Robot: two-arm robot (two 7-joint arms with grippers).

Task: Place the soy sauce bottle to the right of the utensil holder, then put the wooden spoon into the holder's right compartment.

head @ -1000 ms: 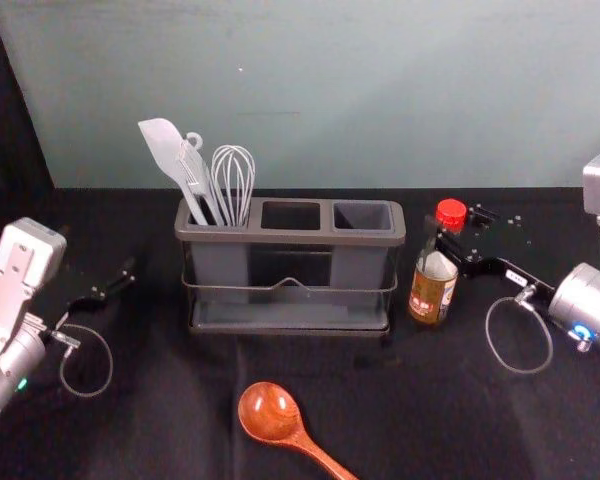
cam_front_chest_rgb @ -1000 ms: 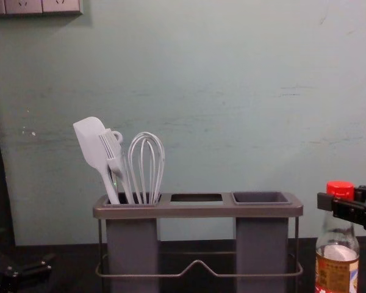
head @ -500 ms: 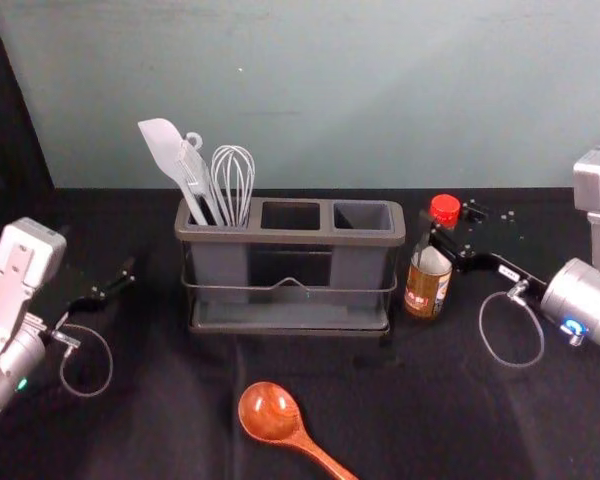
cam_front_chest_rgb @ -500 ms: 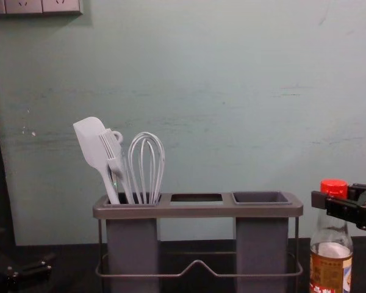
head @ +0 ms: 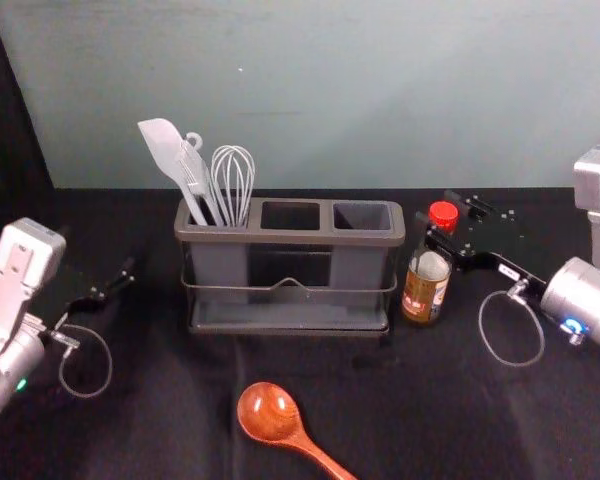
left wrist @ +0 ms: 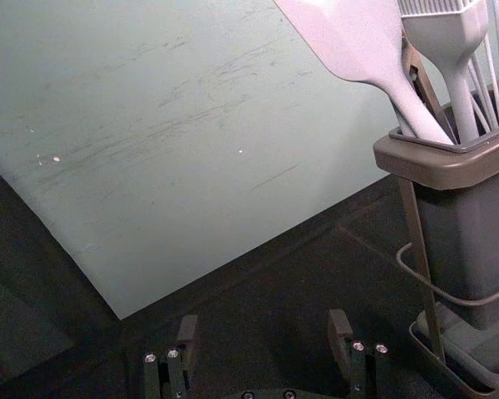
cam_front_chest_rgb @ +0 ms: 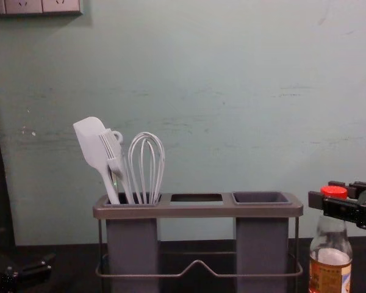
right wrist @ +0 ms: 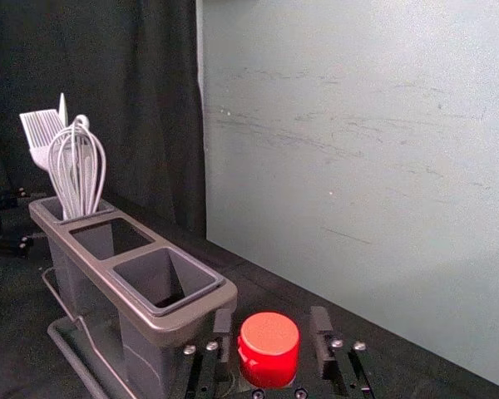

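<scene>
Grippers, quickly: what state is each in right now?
Left gripper: open, holding nothing.
Right gripper: open around the soy sauce bottle's red cap, a gap on each side.

The wooden spoon [head: 270,412] has a glossy, smooth surface with bright highlights. The soy sauce bottle [cam_front_chest_rgb: 331,235] is clear, glossy glass; its label [cam_front_chest_rgb: 326,276] looks like printed paper. The cap [right wrist: 269,345] is smooth plastic with a slight sheen. The utensil holder [head: 290,236] has a smooth, satin plastic rim, smooth plastic cups [cam_front_chest_rgb: 261,250] and a thin rail [cam_front_chest_rgb: 197,262] of metal appearance. The spatula [head: 165,150] and brush [cam_front_chest_rgb: 113,146] are matt and smooth. The right gripper [head: 437,207] has a dark, mostly matt finish with shiny metal screws. The table covering [head: 160,420] is matt, creased cloth; the curtain [right wrist: 91,50] is folded cloth. The wall [head: 330,80] is matt and scuffed.
</scene>
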